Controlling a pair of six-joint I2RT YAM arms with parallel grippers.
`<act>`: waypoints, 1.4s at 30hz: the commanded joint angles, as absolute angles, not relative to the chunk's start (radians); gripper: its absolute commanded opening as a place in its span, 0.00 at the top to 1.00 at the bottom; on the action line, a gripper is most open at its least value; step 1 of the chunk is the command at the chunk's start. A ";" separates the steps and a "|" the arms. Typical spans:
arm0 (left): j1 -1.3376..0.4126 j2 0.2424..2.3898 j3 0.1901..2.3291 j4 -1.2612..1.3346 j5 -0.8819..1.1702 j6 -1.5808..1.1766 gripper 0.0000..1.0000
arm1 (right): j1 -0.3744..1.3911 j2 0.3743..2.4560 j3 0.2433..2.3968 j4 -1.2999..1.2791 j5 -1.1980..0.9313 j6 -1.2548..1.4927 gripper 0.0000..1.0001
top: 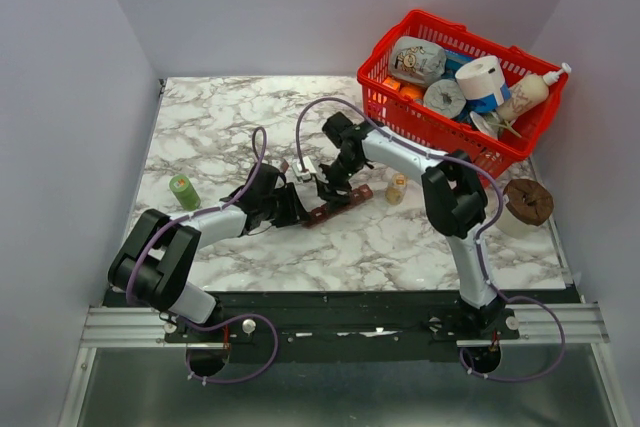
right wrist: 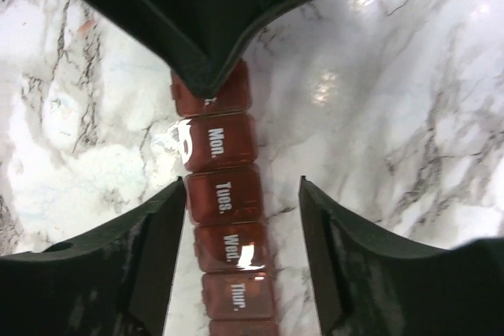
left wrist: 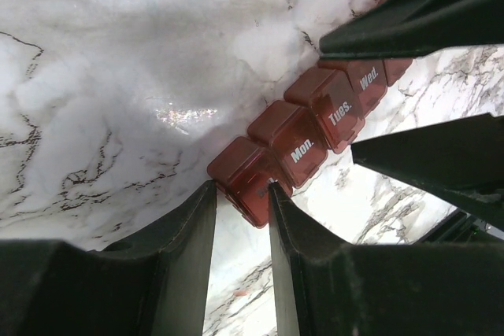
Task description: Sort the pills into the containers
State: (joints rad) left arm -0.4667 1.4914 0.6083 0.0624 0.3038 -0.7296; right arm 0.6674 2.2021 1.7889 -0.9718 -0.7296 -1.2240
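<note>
The containers point(top: 350, 200) are one reddish-brown strip of day cells lying on the marble table point(top: 240, 127), with the lids in view down. In the left wrist view the containers point(left wrist: 303, 143) run up to the right, and my left gripper point(left wrist: 242, 186) is shut on the end cell before "Mon.". From above, the left gripper point(top: 298, 209) sits at the strip's left end. My right gripper point(right wrist: 242, 181) stands open astride the "Tues." cell of the containers point(right wrist: 234, 245), its left finger close beside the strip and its right finger well clear. The pills are out of view.
A red plastic basket point(top: 372, 75) full of goods stands at the back right. A small amber bottle point(top: 397, 188) is just right of the strip, a green spool point(top: 184, 191) at the left, and a brown round object point(top: 527, 202) at the right edge.
</note>
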 commanded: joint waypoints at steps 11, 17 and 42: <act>-0.471 1.526 0.589 -0.034 0.259 -0.690 0.60 | 0.678 2.122 1.628 -0.835 -0.672 -1.224 0.24; -0.469 1.531 0.583 -0.029 0.262 -0.690 0.60 | 0.680 2.114 1.611 -0.781 -0.653 -1.198 0.28; -0.469 1.552 0.569 -0.018 0.267 -0.680 0.60 | 0.650 2.079 1.695 -0.778 -0.670 -1.124 0.36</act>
State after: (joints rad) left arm -0.4667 1.5040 0.6086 0.0853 0.3111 -0.7296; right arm 0.6617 2.1101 1.6566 -0.8066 -0.6670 -1.1404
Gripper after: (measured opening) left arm 0.399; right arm 0.644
